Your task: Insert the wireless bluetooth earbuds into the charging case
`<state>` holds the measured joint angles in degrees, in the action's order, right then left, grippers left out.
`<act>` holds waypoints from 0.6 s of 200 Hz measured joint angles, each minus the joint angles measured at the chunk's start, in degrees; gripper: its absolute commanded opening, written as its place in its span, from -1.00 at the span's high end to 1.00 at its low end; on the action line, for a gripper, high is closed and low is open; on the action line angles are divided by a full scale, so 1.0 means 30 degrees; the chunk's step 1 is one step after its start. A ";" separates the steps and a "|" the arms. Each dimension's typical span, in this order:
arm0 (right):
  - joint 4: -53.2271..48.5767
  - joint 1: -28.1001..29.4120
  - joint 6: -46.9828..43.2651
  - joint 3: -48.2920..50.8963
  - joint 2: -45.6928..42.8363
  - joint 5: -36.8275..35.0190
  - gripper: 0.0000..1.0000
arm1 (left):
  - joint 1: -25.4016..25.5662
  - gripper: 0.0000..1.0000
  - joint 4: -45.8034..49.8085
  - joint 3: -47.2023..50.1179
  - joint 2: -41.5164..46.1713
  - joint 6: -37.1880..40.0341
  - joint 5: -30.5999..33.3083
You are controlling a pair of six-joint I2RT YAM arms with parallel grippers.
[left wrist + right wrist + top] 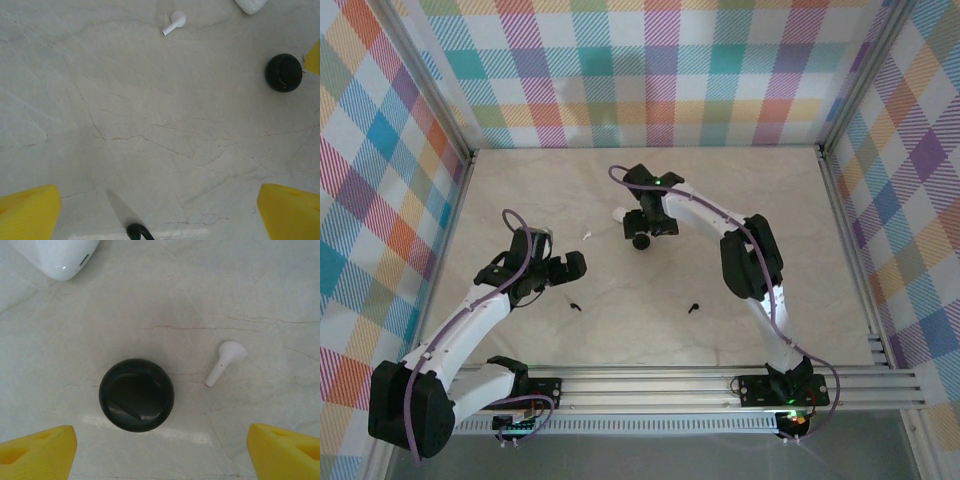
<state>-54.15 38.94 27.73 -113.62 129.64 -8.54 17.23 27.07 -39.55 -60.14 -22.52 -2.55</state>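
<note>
From above, the left gripper [558, 258] hovers near a black earbud [576, 305], and the right gripper [650, 228] hangs over the round black case [641, 241].

Left wrist: its fingers [27, 212] are spread wide and empty, with a white earbud [175, 22] lying ahead on the table.

Right wrist: its fingers [37, 450] are also parted and grip nothing. The black case [136, 395] sits between them and the white earbud [225, 361] just beside it.

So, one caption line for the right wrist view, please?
Open right gripper above the round black case, white earbud and white case nearby.
</note>
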 measured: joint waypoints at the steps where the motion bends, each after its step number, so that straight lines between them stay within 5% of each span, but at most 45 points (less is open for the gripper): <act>1: -0.0022 0.0000 0.0022 -0.0029 0.0022 -0.0007 -0.67 | 0.0000 -1.00 0.0000 0.0000 0.0000 0.0000 0.0007; 120: -0.2164 0.0969 0.1122 -0.4248 0.3067 -0.0656 -0.49 | 0.0000 -0.91 -0.0124 0.0000 -0.0933 0.0015 -0.1151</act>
<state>-60.64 41.85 31.09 -126.37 138.85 -10.50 17.23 26.70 -39.55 -62.94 -22.48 -6.00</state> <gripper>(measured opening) 0.754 0.957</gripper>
